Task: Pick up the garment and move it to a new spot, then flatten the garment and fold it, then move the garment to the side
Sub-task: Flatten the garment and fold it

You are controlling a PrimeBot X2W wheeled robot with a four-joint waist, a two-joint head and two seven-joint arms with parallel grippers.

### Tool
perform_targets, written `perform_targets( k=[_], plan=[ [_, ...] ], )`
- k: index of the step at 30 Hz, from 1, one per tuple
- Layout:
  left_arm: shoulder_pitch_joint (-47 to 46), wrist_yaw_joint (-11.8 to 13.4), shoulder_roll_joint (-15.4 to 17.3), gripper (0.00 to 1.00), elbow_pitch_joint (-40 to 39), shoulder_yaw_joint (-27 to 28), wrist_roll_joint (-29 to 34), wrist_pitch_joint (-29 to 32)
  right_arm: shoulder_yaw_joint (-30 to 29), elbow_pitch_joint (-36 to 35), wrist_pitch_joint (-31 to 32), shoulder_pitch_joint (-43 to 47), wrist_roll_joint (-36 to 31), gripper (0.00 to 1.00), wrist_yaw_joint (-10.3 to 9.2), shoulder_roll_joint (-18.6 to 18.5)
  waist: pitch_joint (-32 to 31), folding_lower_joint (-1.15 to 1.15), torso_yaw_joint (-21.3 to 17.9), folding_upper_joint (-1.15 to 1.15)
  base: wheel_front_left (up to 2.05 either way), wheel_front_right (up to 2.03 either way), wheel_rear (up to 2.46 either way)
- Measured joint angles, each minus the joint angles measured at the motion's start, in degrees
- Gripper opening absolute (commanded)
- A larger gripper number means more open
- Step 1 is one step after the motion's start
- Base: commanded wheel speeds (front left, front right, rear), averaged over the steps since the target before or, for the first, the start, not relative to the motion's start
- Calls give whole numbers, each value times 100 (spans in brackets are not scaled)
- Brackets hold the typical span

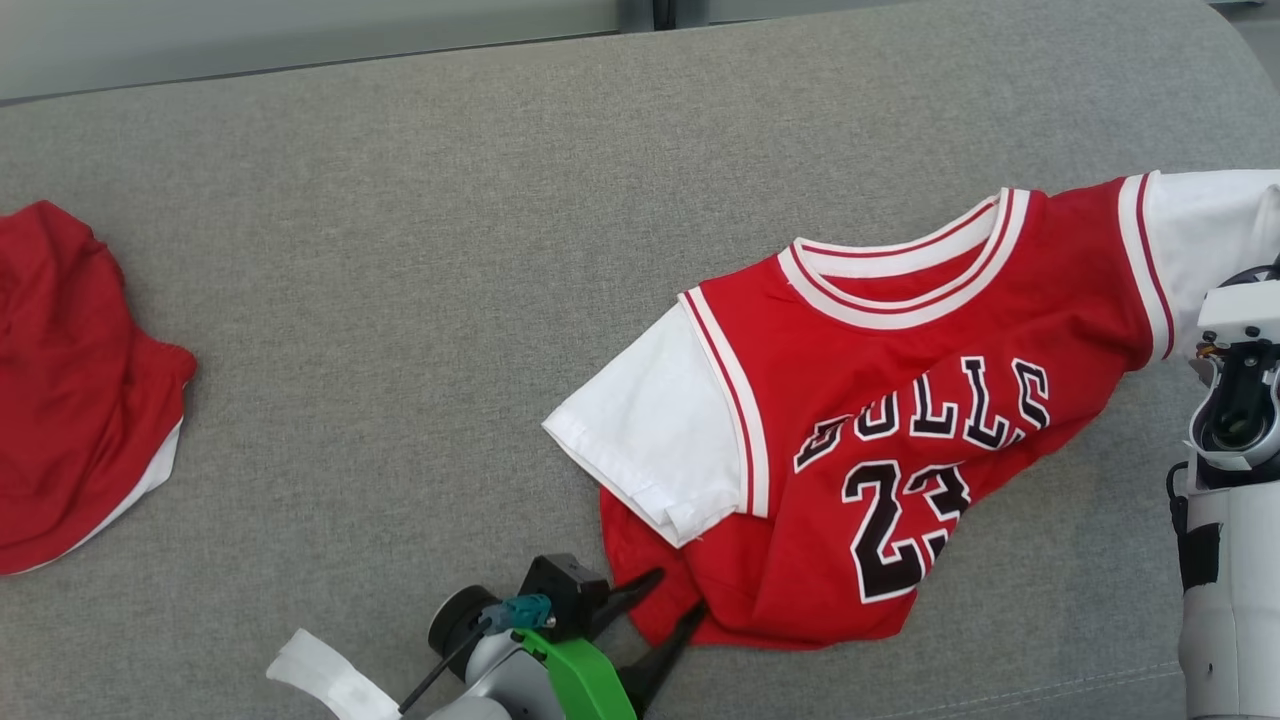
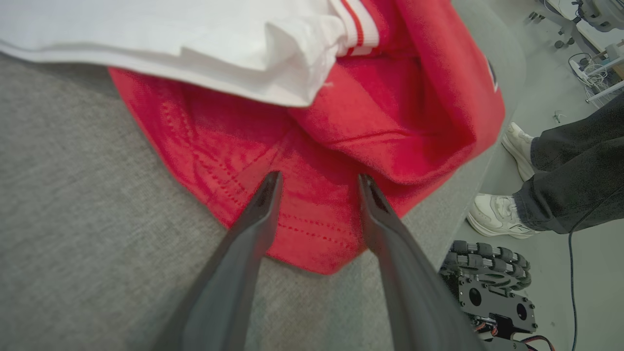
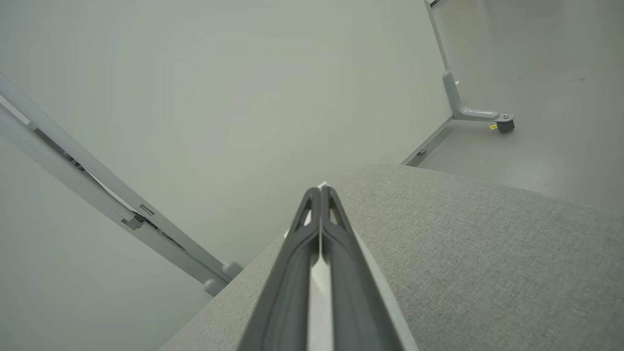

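The garment (image 1: 880, 420) is a red jersey with white sleeves and black lettering, lying rumpled on the grey cushion (image 1: 500, 250). My left gripper (image 1: 678, 590) sits at its lower left corner. In the left wrist view, my left gripper (image 2: 319, 179) is open, its fingers either side of the red hem (image 2: 312, 219), under the folded white sleeve (image 2: 219, 39). The other white sleeve (image 1: 1210, 230) stretches to the right edge, above my right wrist (image 1: 1240, 400). My right gripper (image 3: 321, 190) is shut, with white cloth (image 3: 319, 287) pinched between its fingers, over the cushion.
A second red cloth (image 1: 80, 390) lies at the cushion's far left. A person's legs and white shoes (image 2: 507, 214) stand beside the cushion, close to my wheeled base (image 2: 487, 278). A grey frame leg with a caster (image 3: 502, 124) stands on the floor beyond.
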Motion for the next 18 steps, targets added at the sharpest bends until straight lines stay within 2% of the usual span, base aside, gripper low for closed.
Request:
perform_targets(
  k=[1, 12, 18],
  plan=[
    [-18, 0, -1, 0, 35, 1, 0, -13, 3, 0, -2, 1, 9, 0, 0, 2, -1, 0, -4, 0, 0, 0, 0],
    [-103, 0, -35, 0, 115, 42, -271, -294, -24, 69, -82, 85, 146, 0, 0, 24, -83, 0, -9, 0, 0, 0, 0],
    [-112, 0, 107, 0, 211, 291, -305, -442, -21, 86, -94, 147, 154, 0, 0, 31, -153, 0, 48, 0, 0, 0, 0]
  ],
)
